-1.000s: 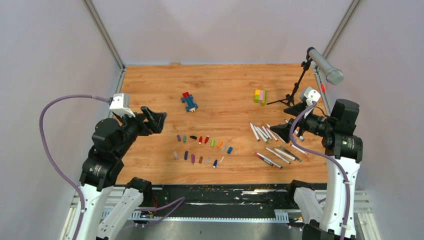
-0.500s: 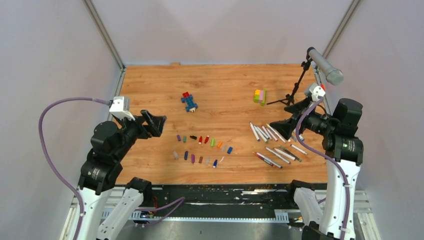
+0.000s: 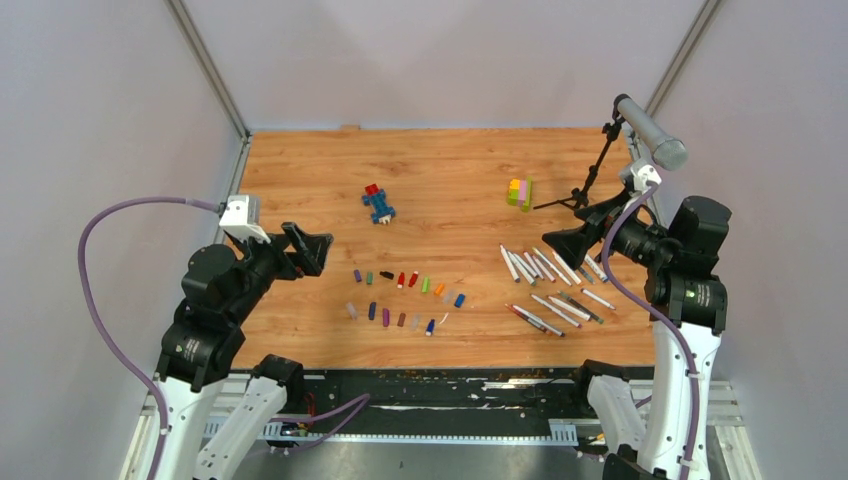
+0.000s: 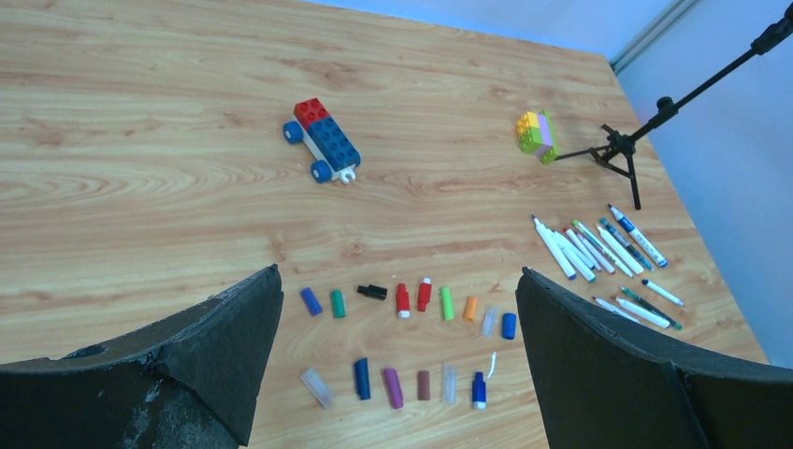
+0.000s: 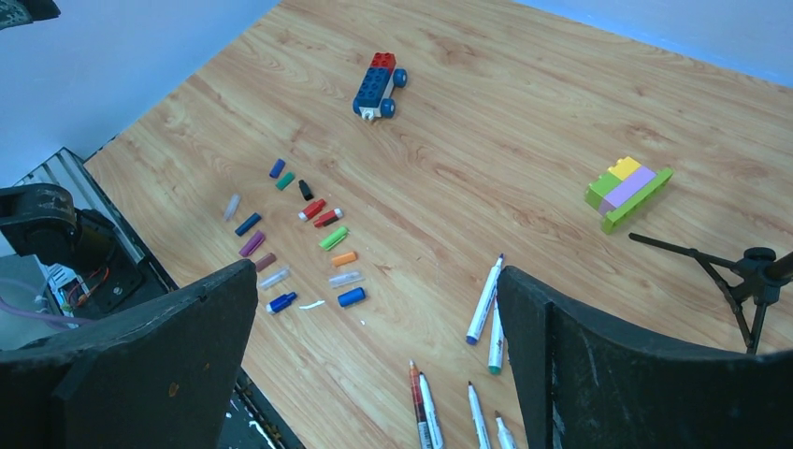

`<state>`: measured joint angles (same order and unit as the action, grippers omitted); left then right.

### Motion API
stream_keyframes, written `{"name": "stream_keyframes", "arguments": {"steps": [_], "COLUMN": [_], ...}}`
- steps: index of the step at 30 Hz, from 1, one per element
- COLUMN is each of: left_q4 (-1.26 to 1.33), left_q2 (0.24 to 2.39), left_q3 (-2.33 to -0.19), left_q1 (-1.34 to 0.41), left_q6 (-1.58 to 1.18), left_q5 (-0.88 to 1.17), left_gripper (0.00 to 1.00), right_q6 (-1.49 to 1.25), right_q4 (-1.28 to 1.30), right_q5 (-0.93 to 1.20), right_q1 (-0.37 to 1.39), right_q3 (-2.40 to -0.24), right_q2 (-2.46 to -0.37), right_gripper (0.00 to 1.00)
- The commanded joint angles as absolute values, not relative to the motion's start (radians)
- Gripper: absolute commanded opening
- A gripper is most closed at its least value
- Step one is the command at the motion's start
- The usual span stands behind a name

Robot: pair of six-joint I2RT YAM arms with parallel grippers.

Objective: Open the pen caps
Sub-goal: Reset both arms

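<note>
The pen caps (image 3: 412, 280) lie loose in two short rows on the wooden surface (image 3: 450, 165), toward its near middle, each cap apart from its neighbours. The pens (image 3: 545, 268) lie in a scattered cluster to the right of the caps, none touching a cap. The left claw (image 3: 308, 243) hangs above the surface left of the cap rows, jaws spread wide and holding nothing. The right claw (image 3: 572, 243) hangs over the pens, likewise spread and empty. Farther back sit a blue-and-red brick car (image 3: 378, 203), a yellow-green-pink block stack (image 3: 519, 192) and a black microphone stand (image 3: 590, 185).
</note>
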<state>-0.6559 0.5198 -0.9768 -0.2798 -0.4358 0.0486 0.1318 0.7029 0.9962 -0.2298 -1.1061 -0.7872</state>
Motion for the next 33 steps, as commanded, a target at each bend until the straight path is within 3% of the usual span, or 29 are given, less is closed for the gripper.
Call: {"name": "stream_keyframes", "arguments": {"steps": [1,33], "left_q4": [-0.647,-0.637], "left_q2": [0.512,0.518], "left_q3": [-0.981,-0.969], "left_q1": [-0.275,-0.273], "left_q6": [-0.408,-0.403], "left_q5": [0.065,0.078], "left_gripper": [1.0,1.0], "right_q6": [0.091,0.107], "right_q4": [0.666,0.67], "right_q5": [0.983,0.959], "right_q1": [-0.233,-0.238], "right_q3": [-1.114,-1.1], "right_q2": [-0.779,-0.776], "right_gripper": [1.0,1.0]}}
